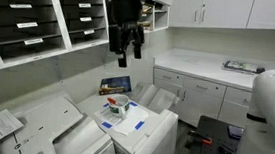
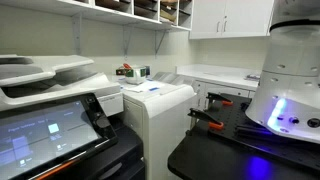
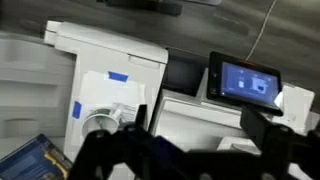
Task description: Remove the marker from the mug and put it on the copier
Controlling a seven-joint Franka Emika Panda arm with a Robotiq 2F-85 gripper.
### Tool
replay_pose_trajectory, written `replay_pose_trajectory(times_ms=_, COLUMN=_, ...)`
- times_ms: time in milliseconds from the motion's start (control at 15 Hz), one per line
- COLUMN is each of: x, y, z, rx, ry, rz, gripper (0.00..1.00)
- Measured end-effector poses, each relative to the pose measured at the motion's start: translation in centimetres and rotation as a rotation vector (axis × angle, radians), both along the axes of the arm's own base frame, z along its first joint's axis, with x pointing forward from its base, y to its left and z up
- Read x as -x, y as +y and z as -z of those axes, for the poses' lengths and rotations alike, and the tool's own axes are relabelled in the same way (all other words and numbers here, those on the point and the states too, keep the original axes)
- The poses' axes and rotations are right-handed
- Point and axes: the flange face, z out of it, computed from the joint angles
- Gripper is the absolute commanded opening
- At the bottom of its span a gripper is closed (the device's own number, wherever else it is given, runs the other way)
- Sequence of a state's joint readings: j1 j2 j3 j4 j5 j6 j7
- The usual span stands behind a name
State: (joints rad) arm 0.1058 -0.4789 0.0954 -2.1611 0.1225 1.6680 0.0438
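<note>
The copier (image 1: 143,126) is a boxy grey-white machine with blue patches on its flat top. It shows in both exterior views (image 2: 160,100) and in the wrist view (image 3: 115,85). The small whitish mug (image 1: 118,105) stands on the copier's top near its far end, and it also shows in the wrist view (image 3: 100,122). The marker stands in the mug. My gripper (image 1: 127,52) hangs well above the mug. Its jaws (image 3: 200,140) are open and empty.
A dark blue booklet (image 1: 116,84) lies just beyond the mug. A wider white printer (image 1: 53,125) with a lit touch screen (image 3: 245,82) stands beside the copier. Mail shelves (image 1: 42,19) fill the wall behind. A counter with cabinets (image 1: 203,73) runs along the far side.
</note>
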Motion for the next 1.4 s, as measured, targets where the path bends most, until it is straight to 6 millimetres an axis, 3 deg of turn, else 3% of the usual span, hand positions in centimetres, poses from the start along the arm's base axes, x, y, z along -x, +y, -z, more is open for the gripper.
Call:
replay_pose_trajectory(times_ms=800, x=-0.6, y=-0.2, z=0.3, rx=-0.005, ry=-0.012, rz=-0.012, gripper=1.00)
replay_pose_trajectory(times_ms=1000, x=-4.1, y=-1.7, z=2.7, rx=-0.019, ry=-0.052, rz=-0.062, gripper=1.00)
replay_pose_trajectory(times_ms=1200, x=-8.8, y=-3.6, z=7.0, rx=-0.002, ry=-0.084, rz=-0.183, gripper=1.00)
replay_pose_trajectory(times_ms=1400, x=-13.2, y=-4.4, z=10.9, rx=0.079, ry=-0.146, rz=-0.302, gripper=1.00)
